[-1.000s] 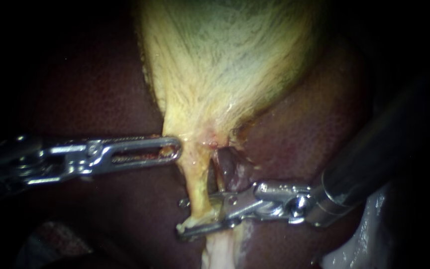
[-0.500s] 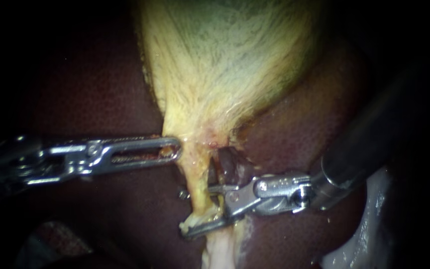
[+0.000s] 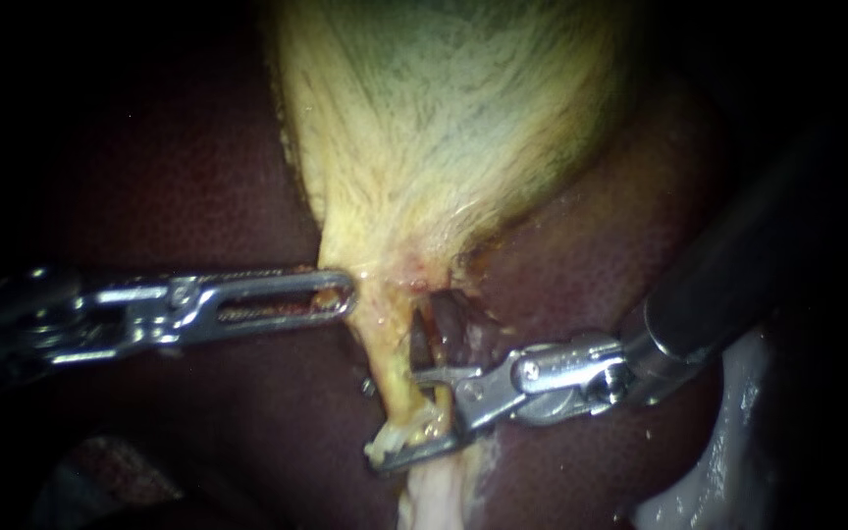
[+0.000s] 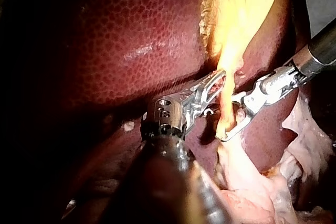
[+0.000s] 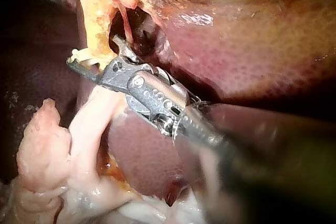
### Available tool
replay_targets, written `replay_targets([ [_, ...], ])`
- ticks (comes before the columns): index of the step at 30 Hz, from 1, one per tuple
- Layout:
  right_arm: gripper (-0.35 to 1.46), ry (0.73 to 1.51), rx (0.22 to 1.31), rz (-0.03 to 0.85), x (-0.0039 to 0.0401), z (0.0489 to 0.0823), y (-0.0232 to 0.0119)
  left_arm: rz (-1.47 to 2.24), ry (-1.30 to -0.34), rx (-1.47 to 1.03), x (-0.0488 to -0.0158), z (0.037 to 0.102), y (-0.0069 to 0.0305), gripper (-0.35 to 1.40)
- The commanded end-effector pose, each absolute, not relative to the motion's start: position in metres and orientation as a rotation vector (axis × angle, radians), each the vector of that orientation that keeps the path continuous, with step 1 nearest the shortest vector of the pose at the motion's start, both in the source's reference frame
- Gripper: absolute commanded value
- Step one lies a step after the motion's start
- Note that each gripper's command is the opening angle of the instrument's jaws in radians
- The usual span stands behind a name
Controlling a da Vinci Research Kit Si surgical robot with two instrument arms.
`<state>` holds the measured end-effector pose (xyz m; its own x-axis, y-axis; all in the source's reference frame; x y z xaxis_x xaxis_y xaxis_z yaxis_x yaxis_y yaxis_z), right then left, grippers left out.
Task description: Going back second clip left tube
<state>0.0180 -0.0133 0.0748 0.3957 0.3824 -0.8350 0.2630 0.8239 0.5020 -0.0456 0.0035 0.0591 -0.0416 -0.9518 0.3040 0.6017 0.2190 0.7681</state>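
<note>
The yellow gallbladder point(image 3: 444, 128) narrows downward into the pale left tube point(image 3: 392, 363). My left instrument point(image 3: 331, 294) comes in level from the left, its slotted jaws shut on the gallbladder's neck; the left wrist view shows the left instrument point(image 4: 214, 83) at the same spot. My right instrument point(image 3: 395, 417) enters from the right with its jaws open, one on each side of the tube's lower part. In the right wrist view the right instrument point(image 5: 94, 53) shows the same gap, with the yellow tube point(image 5: 97, 30) in it. A darker strand point(image 3: 444, 329) lies just right of the tube.
Dark red liver point(image 3: 179, 177) surrounds the gallbladder on both sides. Pale loose tissue point(image 3: 434, 496) hangs below the tube and more whitish tissue point(image 3: 718, 461) lies at the lower right. A small metal glint point(image 3: 369, 386) shows at the tube's left edge.
My right instrument has drawn back to the right, so its open jaws reach less far across the tube. The left instrument and the gallbladder have stayed put.
</note>
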Motion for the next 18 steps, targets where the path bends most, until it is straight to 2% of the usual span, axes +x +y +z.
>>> replay_targets([
  [1,0.60,1.186,0.636,0.083,0.0184,0.0749,-0.0136,-1.334,-0.943,0.473,-0.0457,0.0592,0.0035,-0.35],
  [13,0.60,1.219,0.628,0.033,0.0204,0.0750,-0.0147,-1.335,-0.943,0.472,-0.0458,0.0593,0.0036,-0.35],
  [18,0.60,1.244,0.584,-0.052,0.0208,0.0751,-0.0150,-1.335,-0.943,0.472,-0.0459,0.0593,0.0036,-0.35],
])
